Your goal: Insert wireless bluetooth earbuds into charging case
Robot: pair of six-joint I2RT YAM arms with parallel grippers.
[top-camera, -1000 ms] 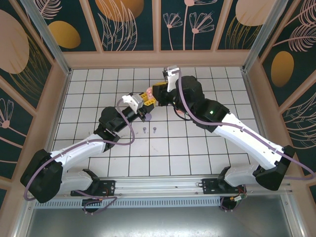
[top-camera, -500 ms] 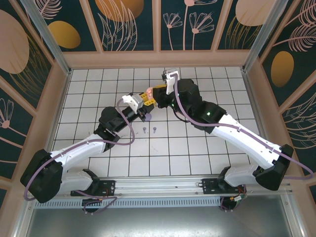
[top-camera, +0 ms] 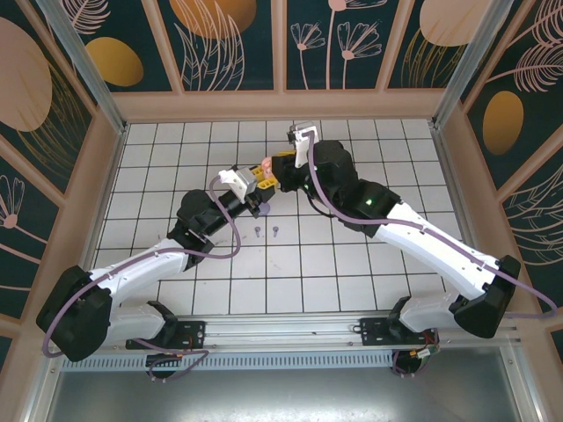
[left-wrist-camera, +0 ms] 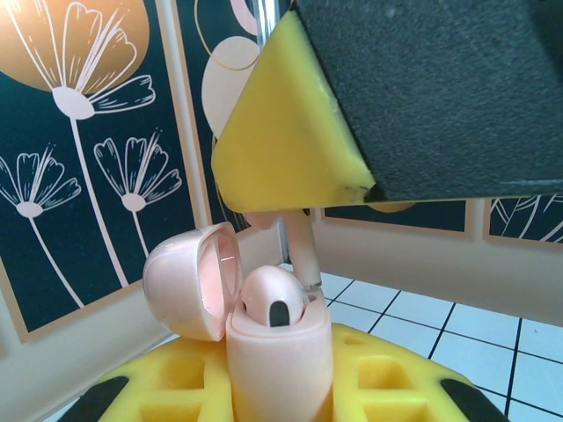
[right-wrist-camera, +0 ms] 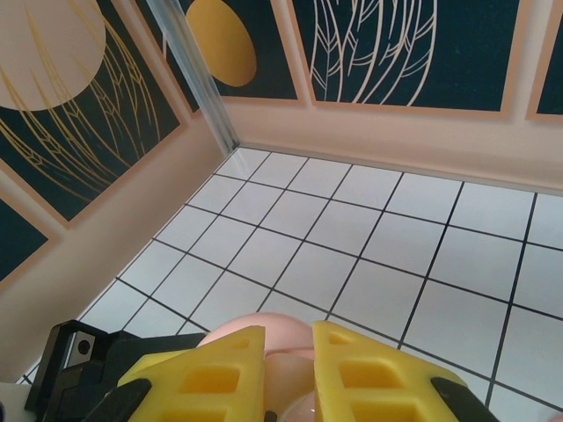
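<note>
Observed left arm (top-camera: 198, 220) stretched forward-right, left gripper (left-wrist-camera: 281, 396) clamped on upright, lid-open charging case (left-wrist-camera: 280, 347). Logged right arm (top-camera: 396, 220) arched over, right gripper (right-wrist-camera: 288, 360) pinching pink earbud (left-wrist-camera: 303, 246) just above case.

No text, label, brand or number readable anywhere, not on the case (left-wrist-camera: 280, 360) or the wall panels (top-camera: 229, 44), which carry only flower and leaf drawings.
</note>
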